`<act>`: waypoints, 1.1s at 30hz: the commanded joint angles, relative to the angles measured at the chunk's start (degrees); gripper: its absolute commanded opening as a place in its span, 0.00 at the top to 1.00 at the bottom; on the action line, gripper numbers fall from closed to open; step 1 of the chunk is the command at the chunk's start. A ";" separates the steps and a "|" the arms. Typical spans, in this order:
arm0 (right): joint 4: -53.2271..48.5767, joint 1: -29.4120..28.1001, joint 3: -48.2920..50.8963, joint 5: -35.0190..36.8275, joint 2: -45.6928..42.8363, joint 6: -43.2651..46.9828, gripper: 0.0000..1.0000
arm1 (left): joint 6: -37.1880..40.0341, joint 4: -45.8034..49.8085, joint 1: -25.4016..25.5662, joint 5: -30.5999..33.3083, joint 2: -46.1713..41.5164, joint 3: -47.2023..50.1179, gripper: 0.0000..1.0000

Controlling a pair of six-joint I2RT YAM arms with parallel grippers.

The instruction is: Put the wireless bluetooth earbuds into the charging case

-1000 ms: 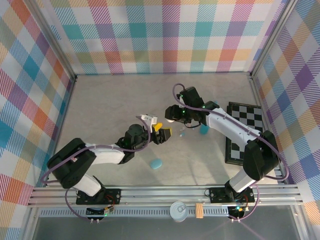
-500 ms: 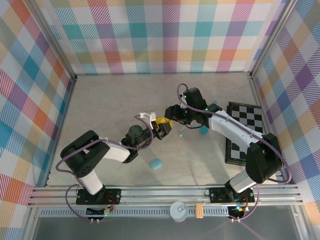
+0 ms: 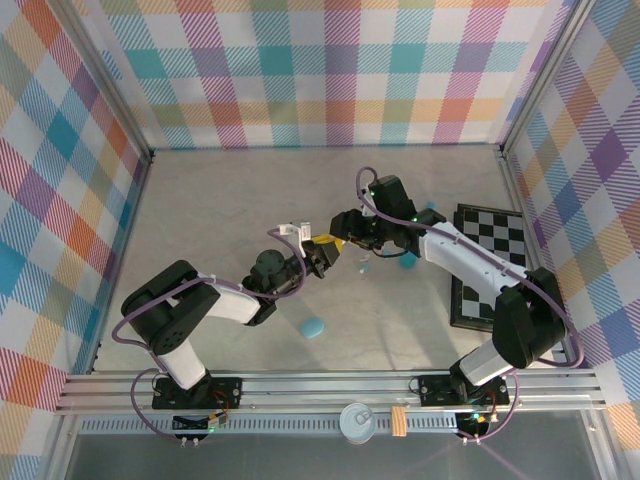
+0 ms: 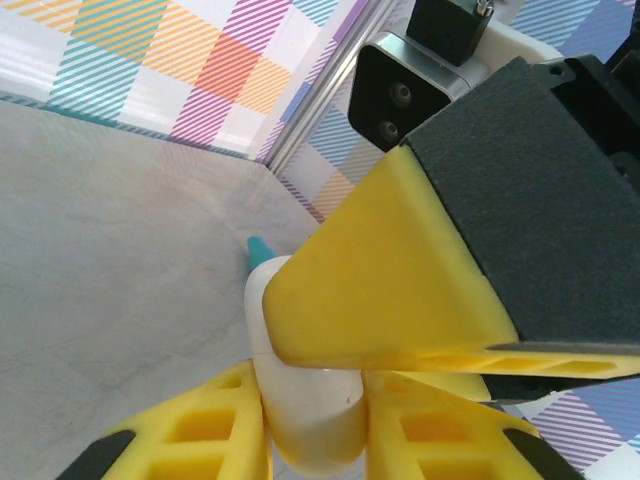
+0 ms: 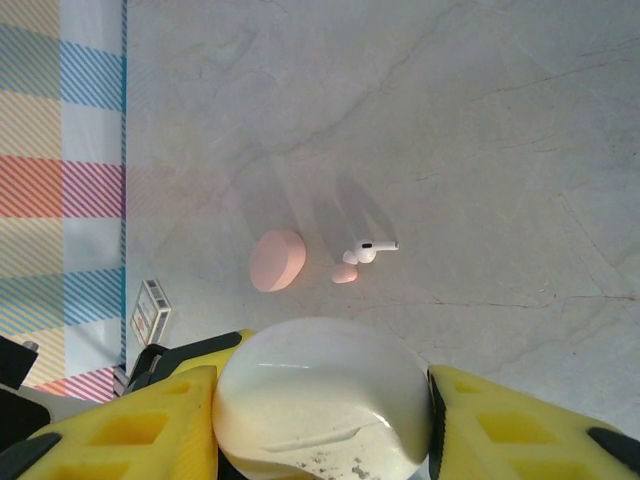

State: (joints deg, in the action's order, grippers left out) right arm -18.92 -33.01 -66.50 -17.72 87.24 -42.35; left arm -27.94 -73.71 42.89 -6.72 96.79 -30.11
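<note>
The white earbud and the pink earbud lie loose on the worktop. They are close together, just beside a round pink case and outside any case. In your right wrist view they sit a little beyond the tips of your right hand.

That hand is clamped on the white case, a smooth pebble held up off the worktop with a yellow finger pressed to each side. A faint seam runs across its face.

Your left hand has its fingers closed against a rounded white piece from both sides. A yellow finger of your right hand lies across just above it. The piece looks like the same white case, though that view does not show it whole.

From above, your two hands meet tip to tip over the middle of the worktop.

Further out, a teal case lies alone between the middle and the near edge. A second teal piece sits right of the middle, under your right arm. Near it on the left is a tiny pale piece, too small to tell what it is. A chessboard lies flat along the right edge.
</note>
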 commanded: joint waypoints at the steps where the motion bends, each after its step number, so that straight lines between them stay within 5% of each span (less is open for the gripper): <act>1: -0.87 -0.03 -0.41 -1.74 -1.96 2.89 0.51 | 0.43 -3.19 -0.75 -1.98 0.52 -0.94 0.81; 4: -2.32 0.00 -1.17 -1.27 -2.42 4.78 0.50 | 0.54 -3.28 -1.19 -3.48 0.25 -0.84 0.84; 11: -1.58 1.05 -1.76 -1.35 -4.80 7.29 0.25 | 0.69 -3.54 -2.60 -9.05 -1.22 0.08 0.86; 16: 0.62 3.63 -0.84 -1.89 -10.50 13.44 0.17 | 0.63 -3.63 -5.01 -16.26 -3.81 1.27 0.86; 18: 4.15 5.29 2.09 -6.01 -13.85 18.24 0.18 | 0.48 -3.54 -6.16 -19.98 -4.95 1.05 0.86; 23: 18.91 12.41 14.27 -29.10 -21.08 26.79 0.24 | -2.55 -3.72 -7.48 -28.55 -7.53 -0.58 0.86; 33: 34.61 15.22 22.12 -41.88 -20.86 19.99 0.42 | -7.20 -3.72 -7.41 -34.50 -11.24 -3.67 0.86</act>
State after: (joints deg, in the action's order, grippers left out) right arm 6.22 -17.89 -45.17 -52.38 65.54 -20.12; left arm -33.39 -74.11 35.79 -38.09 87.26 -31.79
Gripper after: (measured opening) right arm 0.587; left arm 0.188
